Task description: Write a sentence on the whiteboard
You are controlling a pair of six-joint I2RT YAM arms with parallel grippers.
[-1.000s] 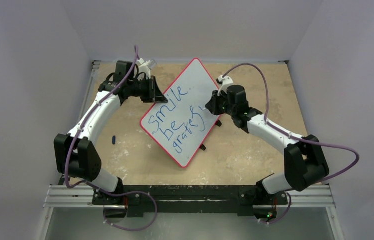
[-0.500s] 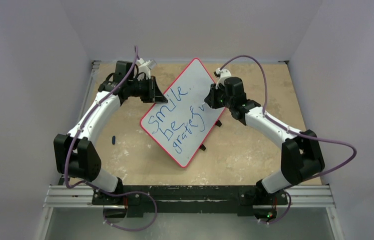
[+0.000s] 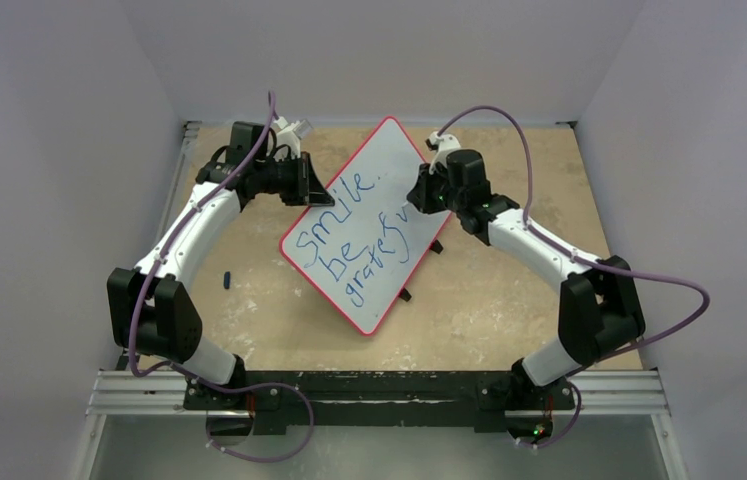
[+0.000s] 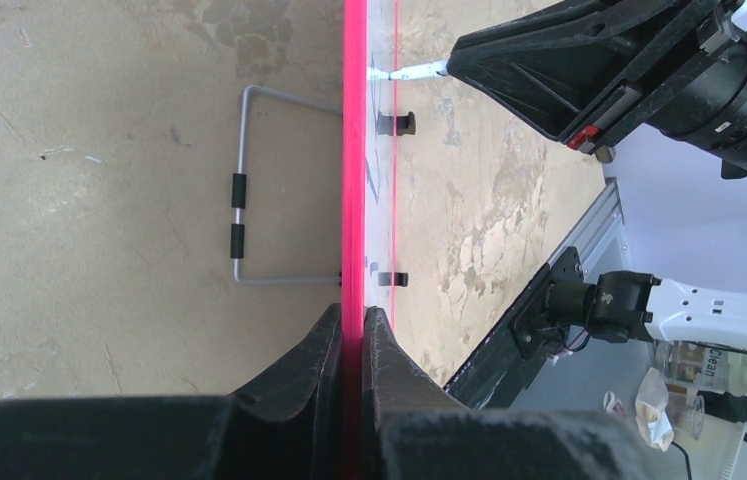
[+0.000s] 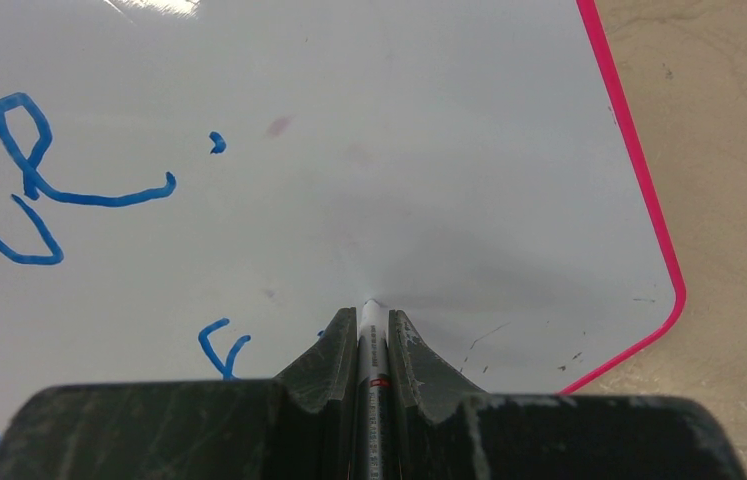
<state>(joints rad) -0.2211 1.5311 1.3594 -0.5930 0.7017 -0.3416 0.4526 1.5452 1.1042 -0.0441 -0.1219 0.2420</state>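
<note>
Whiteboard (image 3: 390,152) stands tilted mid-bench (image 3: 509,290), nearer the far edge, blue sentence (image 3: 359,235) on it. The bench is scuffed, blotchy tan, with pale walls (image 3: 49,150) close around. My left pincer (image 4: 353,325) pinches its red rim; my right pincer (image 5: 373,318) pinches a marker (image 5: 372,345), tip toward bare white.

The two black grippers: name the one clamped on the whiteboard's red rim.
The left gripper: its jaws pinch the red edge of the large white whiteboard. The right gripper holds a slim white marker instead.
</note>
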